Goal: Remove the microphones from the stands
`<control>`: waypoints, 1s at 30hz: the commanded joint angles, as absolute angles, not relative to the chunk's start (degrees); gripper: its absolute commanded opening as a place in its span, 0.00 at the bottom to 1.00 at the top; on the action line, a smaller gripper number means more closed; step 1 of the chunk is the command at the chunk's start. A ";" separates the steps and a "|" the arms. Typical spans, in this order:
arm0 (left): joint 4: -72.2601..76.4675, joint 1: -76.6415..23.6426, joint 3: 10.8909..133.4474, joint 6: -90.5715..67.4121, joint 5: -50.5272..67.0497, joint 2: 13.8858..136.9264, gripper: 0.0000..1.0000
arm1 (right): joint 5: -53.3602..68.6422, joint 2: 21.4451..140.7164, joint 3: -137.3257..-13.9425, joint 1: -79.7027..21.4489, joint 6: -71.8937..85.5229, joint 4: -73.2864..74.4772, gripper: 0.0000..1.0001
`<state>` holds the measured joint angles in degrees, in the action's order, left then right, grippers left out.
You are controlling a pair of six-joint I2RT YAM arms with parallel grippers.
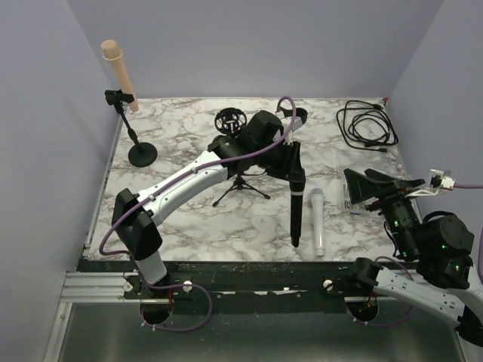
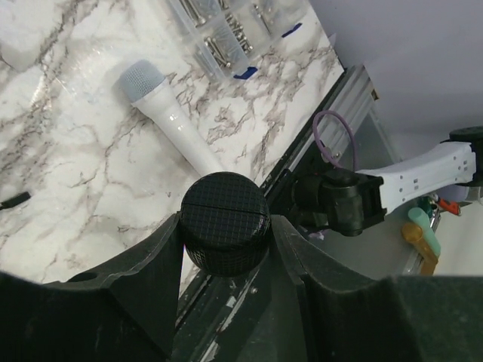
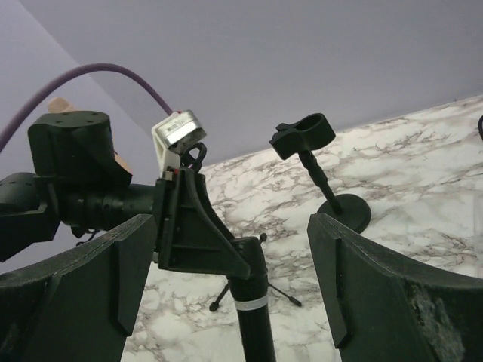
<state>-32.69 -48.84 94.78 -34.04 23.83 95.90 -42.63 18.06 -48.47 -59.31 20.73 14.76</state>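
My left gripper (image 1: 296,167) is shut on the mesh head of a black microphone (image 1: 296,215), which hangs tail-down over the table's middle. In the left wrist view the head (image 2: 225,219) sits between my fingers (image 2: 155,256). The tripod stand (image 1: 240,185) with its empty round shock mount (image 1: 230,121) stands just left of it. My right gripper (image 1: 355,188) is open and empty at the right. Through its jaws I see the black microphone's body (image 3: 256,317) held by the left gripper.
A white microphone (image 1: 318,222) lies right of the black one. A round-base stand (image 1: 142,154) is at the back left, with a wooden cylinder (image 1: 119,72) in its clip. Coiled cables (image 1: 366,124) lie back right. A clear box of screws (image 2: 219,38) lies near the right gripper.
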 commanded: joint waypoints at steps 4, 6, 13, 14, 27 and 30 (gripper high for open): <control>-29.06 -51.21 96.40 -41.14 21.30 103.38 0.00 | -43.90 16.62 -47.92 -59.50 20.59 18.46 0.89; -29.06 -51.24 97.57 -41.24 19.82 105.96 0.00 | -43.74 16.71 -47.73 -59.49 19.86 18.48 0.89; -29.27 -51.24 101.38 -43.32 15.23 113.44 0.00 | -44.55 15.85 -48.26 -59.54 19.47 19.85 0.89; -29.35 -51.24 101.59 -43.57 14.38 114.19 0.00 | -44.80 15.60 -48.25 -59.57 19.42 19.93 0.89; -28.39 -50.91 102.76 -45.42 8.87 121.68 0.00 | -45.51 14.41 -48.78 -59.56 19.81 21.88 0.89; -27.67 -50.69 101.56 -46.30 6.99 122.11 0.00 | -45.31 14.50 -48.65 -59.50 20.20 21.97 0.89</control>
<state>-29.45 -50.96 102.56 -45.30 11.99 121.10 -44.12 15.14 -48.40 -59.31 20.27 20.21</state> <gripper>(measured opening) 0.434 0.889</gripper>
